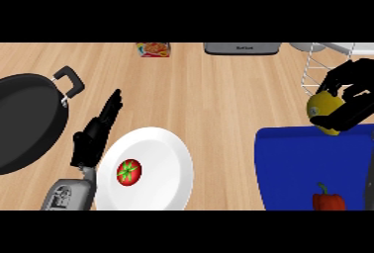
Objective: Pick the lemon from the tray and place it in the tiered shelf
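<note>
The yellow lemon [324, 109] is held in my right hand [351, 96], whose black fingers curl round it at the right edge, just above the far edge of the blue tray [292, 163]. The white wire tiered shelf [317, 66] stands right behind the hand, at the top right. My left hand [95, 136] rests open at the left, fingers pointing up, beside the white plate.
A red bell pepper [328, 200] lies on the blue tray. A tomato [129, 172] sits on a white plate [157, 148]. A black pan [25, 116] fills the left side. A small box [153, 49] and a grey appliance [241, 48] stand at the far edge.
</note>
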Robot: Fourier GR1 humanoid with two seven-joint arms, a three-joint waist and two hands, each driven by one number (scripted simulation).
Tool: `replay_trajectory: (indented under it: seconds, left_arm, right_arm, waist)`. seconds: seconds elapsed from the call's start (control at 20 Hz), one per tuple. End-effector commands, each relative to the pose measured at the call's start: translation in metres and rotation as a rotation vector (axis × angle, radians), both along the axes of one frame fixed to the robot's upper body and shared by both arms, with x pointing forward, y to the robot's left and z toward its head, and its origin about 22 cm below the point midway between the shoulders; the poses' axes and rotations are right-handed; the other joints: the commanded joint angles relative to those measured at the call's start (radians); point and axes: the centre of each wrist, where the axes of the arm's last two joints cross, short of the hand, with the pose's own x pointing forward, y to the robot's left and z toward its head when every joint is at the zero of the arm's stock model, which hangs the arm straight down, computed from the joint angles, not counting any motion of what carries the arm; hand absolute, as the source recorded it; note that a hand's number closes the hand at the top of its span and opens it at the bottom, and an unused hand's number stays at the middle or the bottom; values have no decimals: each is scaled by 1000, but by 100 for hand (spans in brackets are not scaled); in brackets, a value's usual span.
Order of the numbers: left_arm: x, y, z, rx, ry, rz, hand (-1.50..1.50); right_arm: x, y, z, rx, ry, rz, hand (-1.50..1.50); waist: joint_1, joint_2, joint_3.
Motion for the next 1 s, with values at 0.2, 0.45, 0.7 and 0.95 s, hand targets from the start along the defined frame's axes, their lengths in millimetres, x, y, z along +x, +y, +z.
replay_trajectory:
  seconds: [0.2,0.45,0.7,0.95]
  left_arm:
    - [-3,-16,2,2,-5,-3,0]
    - [2,-16,0,-11,0,-14,0]
    - [4,0,-1,1,-30,-35,0]
    - [12,-24,0,-10,-37,-32,0]
  right_arm:
    - [19,11,132,47,-120,-157,150]
    - [15,-8,181,-106,-204,-241,150]
    - [33,1,210,-131,-292,-329,150]
    - [39,-20,221,-243,-338,-335,150]
  waist:
    - [7,4,2]
    - [10,12,3]
    - [30,20,3]
    - [25,21,3]
